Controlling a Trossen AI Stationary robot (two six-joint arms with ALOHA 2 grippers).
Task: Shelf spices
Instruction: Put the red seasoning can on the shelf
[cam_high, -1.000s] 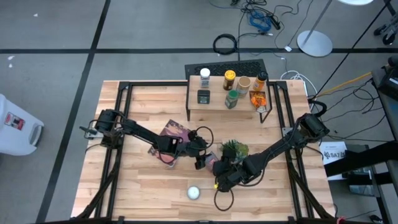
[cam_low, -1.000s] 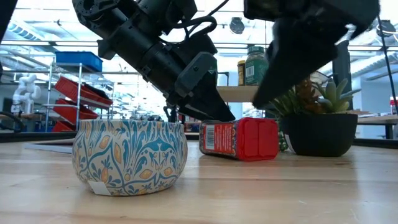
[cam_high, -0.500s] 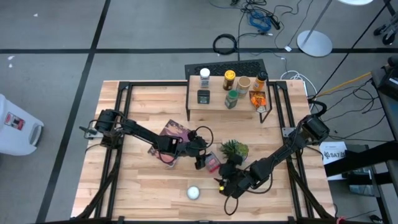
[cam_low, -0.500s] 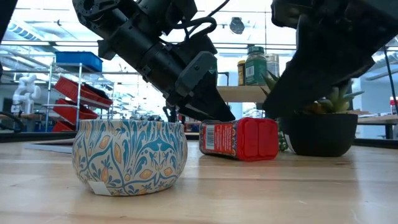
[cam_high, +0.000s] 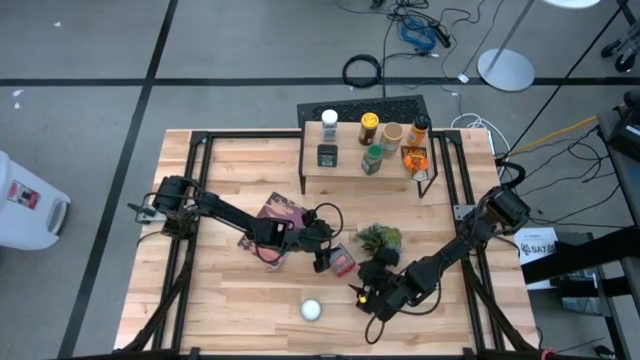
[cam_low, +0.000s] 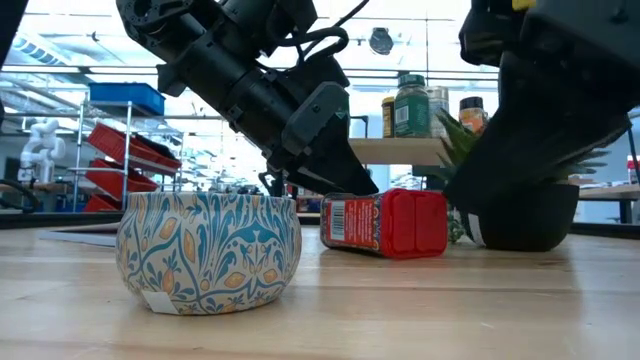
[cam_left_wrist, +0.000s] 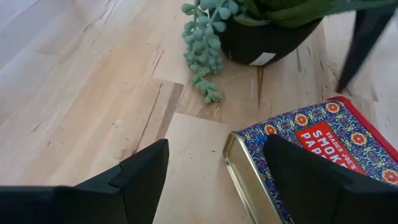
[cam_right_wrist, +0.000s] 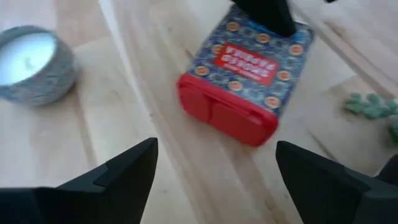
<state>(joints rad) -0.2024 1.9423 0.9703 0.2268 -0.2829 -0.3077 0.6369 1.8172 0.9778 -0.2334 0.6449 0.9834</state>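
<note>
A red-capped spice tin (cam_low: 385, 222) lies on its side between a patterned bowl (cam_low: 208, 251) and a potted plant (cam_low: 520, 205).

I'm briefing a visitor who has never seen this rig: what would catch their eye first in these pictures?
Probably the red-capped paprika tin lying on its side mid-table, with the left gripper open right at it and the right gripper open a little way off. Next, the row of spice jars already standing on the small shelf at the far edge, then the patterned candle tin filling the low view's foreground.
</note>
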